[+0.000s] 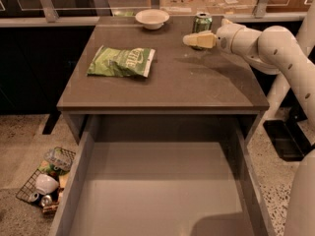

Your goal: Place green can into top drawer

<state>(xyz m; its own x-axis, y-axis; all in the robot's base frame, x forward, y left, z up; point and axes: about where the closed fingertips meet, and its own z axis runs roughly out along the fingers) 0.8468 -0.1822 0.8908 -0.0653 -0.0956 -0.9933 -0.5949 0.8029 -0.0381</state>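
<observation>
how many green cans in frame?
1. The green can stands at the back right of the countertop, with the gripper right in front of it. Clutter in the wire basket on the floor could hide others.

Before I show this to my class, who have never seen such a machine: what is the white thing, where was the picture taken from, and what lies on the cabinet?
The white jointed thing is a robot arm reaching in from the right. Its end effector is right at the green can, which stands at the back of the cabinet top. It is open and does not grip the can. A crisp bag and a white bowl also sit there. The single camera looks down from the front, over the open top drawer.
</observation>
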